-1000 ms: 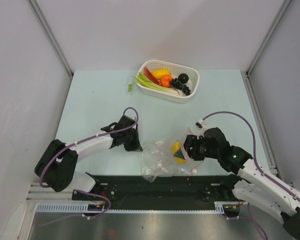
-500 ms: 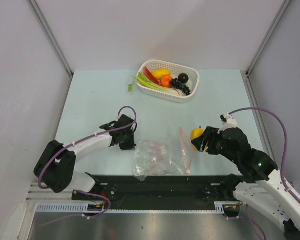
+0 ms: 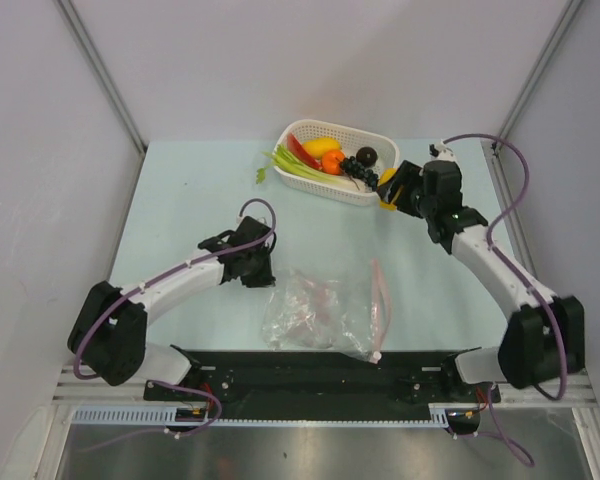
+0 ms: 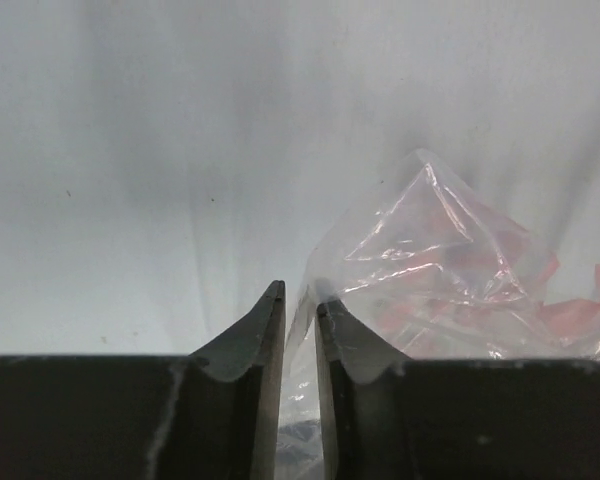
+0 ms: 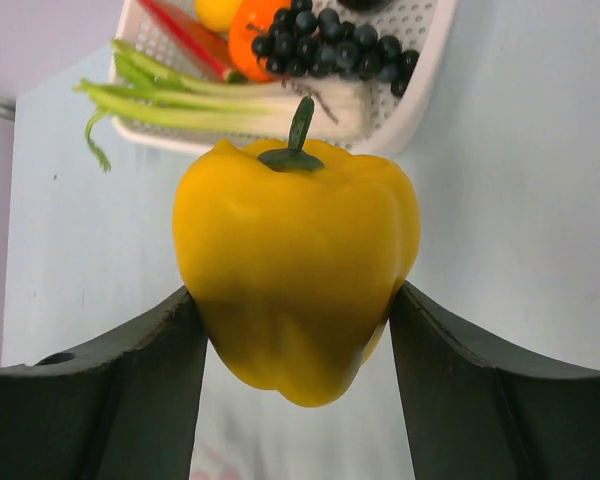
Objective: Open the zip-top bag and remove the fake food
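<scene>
The clear zip-top bag (image 3: 320, 316) lies flat near the table's front, its pink zip strip (image 3: 380, 298) on the right side. My left gripper (image 3: 264, 278) is starting to open at the bag's left corner; the left wrist view shows the film (image 4: 450, 270) still between the fingers (image 4: 265, 330). My right gripper (image 3: 388, 188) is shut on a yellow fake pepper (image 5: 295, 265) and holds it in the air just beside the right end of the white basket (image 3: 382, 148). The basket holds a lemon (image 3: 322, 146), an orange (image 3: 332, 162), a dark round fruit (image 3: 366, 155), a red piece (image 3: 299, 150) and a green-white stalk (image 3: 298, 168).
The basket (image 5: 420, 90) stands at the table's far edge, with dark grapes (image 5: 330, 45) at its right end. A black rail (image 3: 310, 375) runs along the front edge behind the arm bases. Grey walls close in left and right.
My right arm has carried the yellow pepper from the bag's mouth up and away to the basket. The bag has sunk flat. My left gripper has begun to let go of its corner and barely moved.
</scene>
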